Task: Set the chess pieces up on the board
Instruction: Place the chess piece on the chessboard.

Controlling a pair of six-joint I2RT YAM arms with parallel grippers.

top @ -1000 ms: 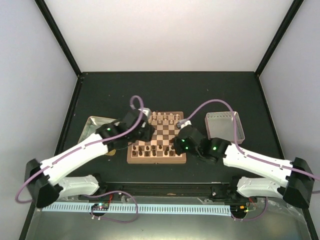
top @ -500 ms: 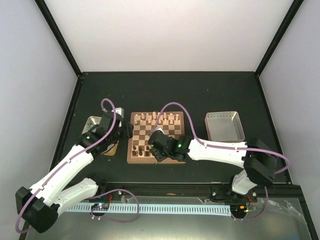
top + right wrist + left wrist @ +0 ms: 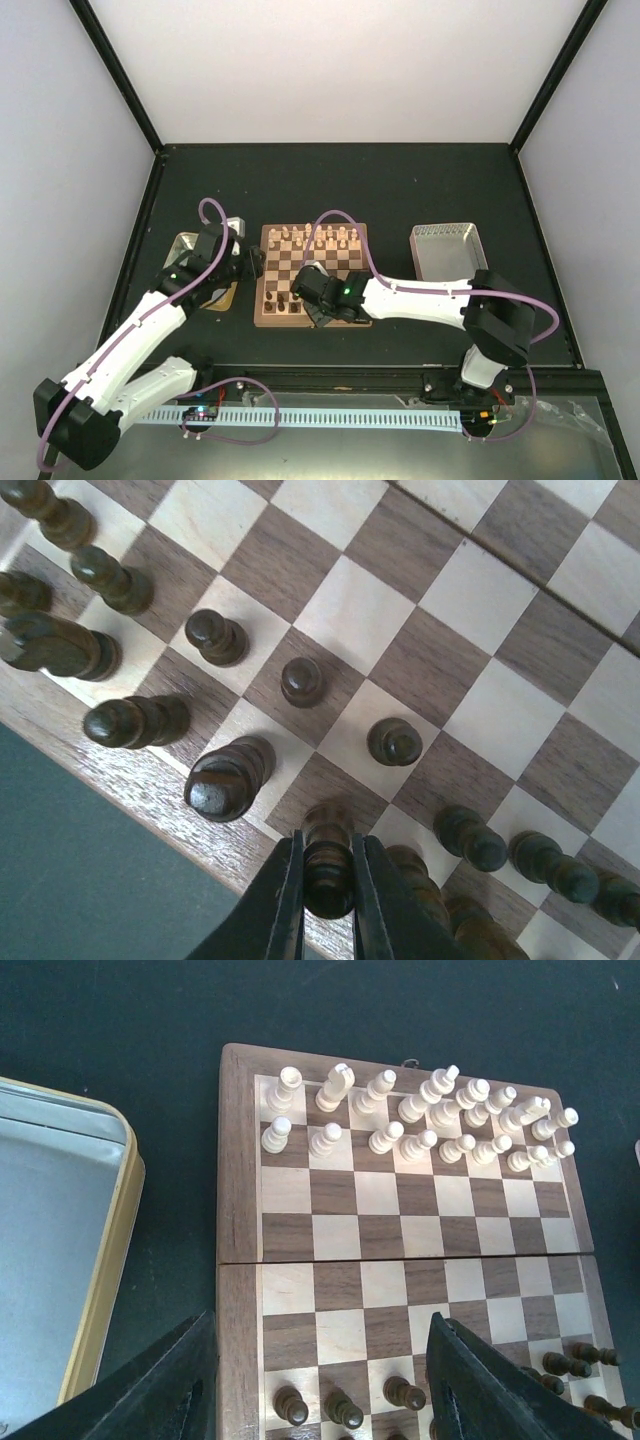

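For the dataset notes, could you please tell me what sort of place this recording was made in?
Most likely a robotics lab test cell: a dark table boxed in by plain white walls and black frame posts, with a slotted cable duct along the front edge.

I note a dark tabletop point(image 3: 400, 190) carrying the board point(image 3: 238, 1210) at centre, a gold-rimmed tray point(image 3: 183, 245) just left of it, and a grey box point(image 3: 447, 255) apart on its right.
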